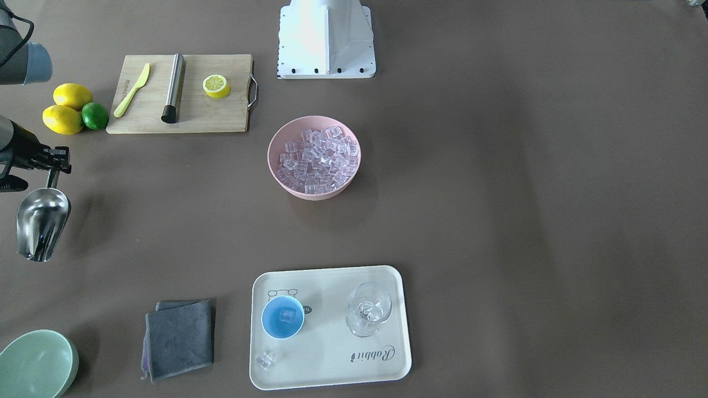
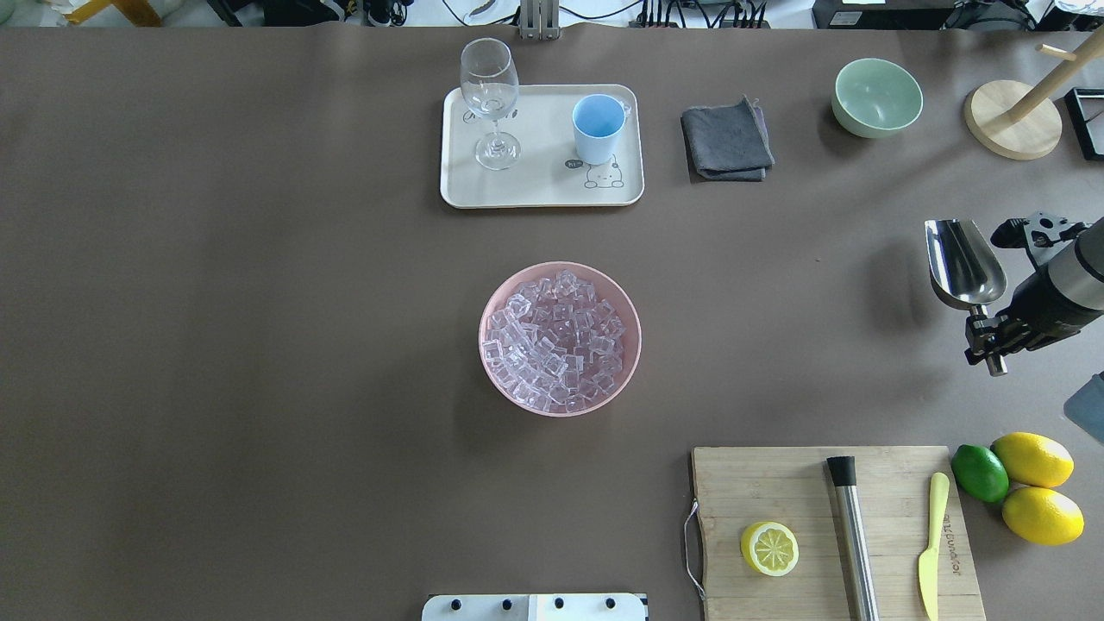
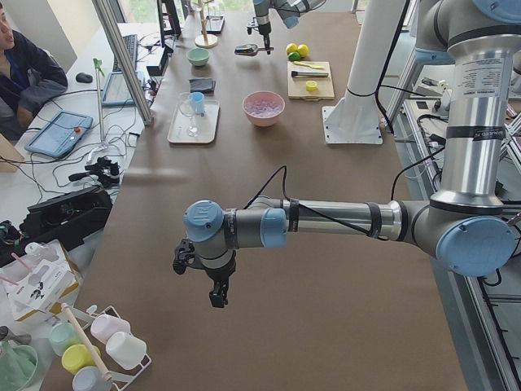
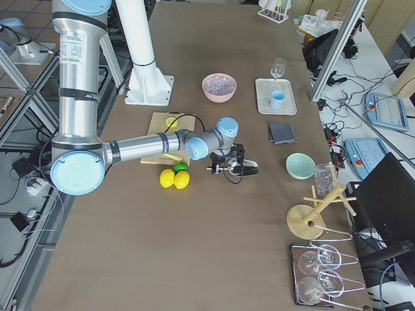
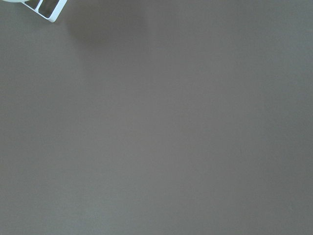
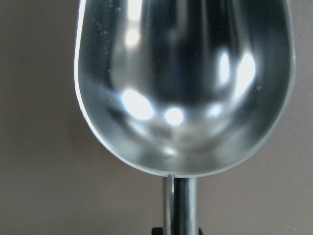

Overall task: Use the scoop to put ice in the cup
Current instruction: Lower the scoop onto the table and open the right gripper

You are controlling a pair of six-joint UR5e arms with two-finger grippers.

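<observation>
My right gripper is shut on the rod handle of the steel scoop, holding it above the table at the robot's far right. The scoop's trough is empty. Ice fills a pink bowl at the table's centre. The light-blue cup stands on a cream tray with one ice cube in it. Another cube lies on the tray beside it. My left gripper hangs over bare table far to the left, and I cannot tell whether it is open or shut.
A clear stemmed glass shares the tray. A grey cloth and a pale green bowl lie right of it. A cutting board holds a lemon half, a steel cylinder and a yellow knife. Lemons and a lime lie beside it.
</observation>
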